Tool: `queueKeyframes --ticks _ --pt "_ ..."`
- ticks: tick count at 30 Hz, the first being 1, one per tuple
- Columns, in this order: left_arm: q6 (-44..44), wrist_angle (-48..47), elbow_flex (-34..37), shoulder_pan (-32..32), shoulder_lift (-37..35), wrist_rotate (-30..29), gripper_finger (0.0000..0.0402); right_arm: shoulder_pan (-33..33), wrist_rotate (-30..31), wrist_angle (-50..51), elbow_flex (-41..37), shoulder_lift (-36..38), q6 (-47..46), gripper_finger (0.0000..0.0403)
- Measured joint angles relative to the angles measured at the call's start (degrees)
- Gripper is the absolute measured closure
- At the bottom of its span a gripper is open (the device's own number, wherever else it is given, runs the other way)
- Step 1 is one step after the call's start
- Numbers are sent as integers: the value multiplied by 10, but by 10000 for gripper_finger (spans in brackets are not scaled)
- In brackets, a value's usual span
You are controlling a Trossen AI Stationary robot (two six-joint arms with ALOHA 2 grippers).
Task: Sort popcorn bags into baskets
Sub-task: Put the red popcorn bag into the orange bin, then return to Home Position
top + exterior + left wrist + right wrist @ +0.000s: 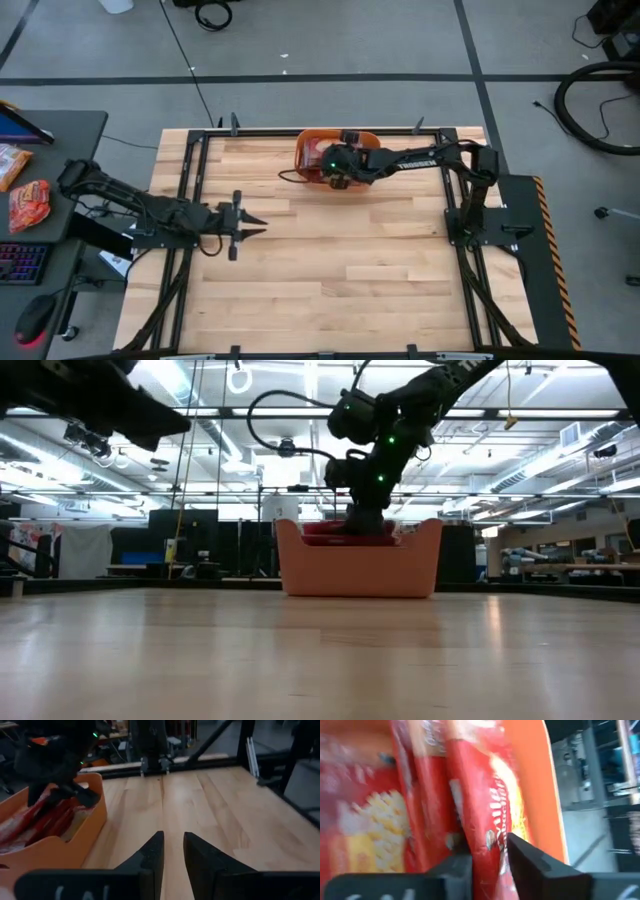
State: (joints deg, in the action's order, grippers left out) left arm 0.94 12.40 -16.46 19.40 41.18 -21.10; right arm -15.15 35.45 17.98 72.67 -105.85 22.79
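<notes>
Landmark: the orange basket (pixel 312 152) stands at the table's (pixel 340 290) far edge, near its middle.
Right arm: stretched from its base across to the basket, wrist bent down into it.
Right gripper (pixel 487 851): inside the basket, its two fingers pinching a red popcorn bag (pixel 485 795) that stands on edge against the basket wall.
Other popcorn bags (pixel 47 817): packed side by side in the basket.
Left arm: raised well above the table, well short of the basket.
Left gripper (pixel 250 226): holding nothing, fingers a narrow gap apart.
Writing: blurred lettering on the gripped bag, unreadable.
</notes>
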Motion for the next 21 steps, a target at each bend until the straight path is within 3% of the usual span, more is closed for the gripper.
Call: queueKeyframes --ticks 7,13,21 --pt "-25 24 50 0 -87 -5 324 21 -26 80 17 48 -82 225" --pt "-42 29 81 0 -150 -18 324 45 -35 131 -3 131 -155 213" --pt "-37 23 94 0 -229 -17 324 88 -34 -8 -166 267 -199 222"
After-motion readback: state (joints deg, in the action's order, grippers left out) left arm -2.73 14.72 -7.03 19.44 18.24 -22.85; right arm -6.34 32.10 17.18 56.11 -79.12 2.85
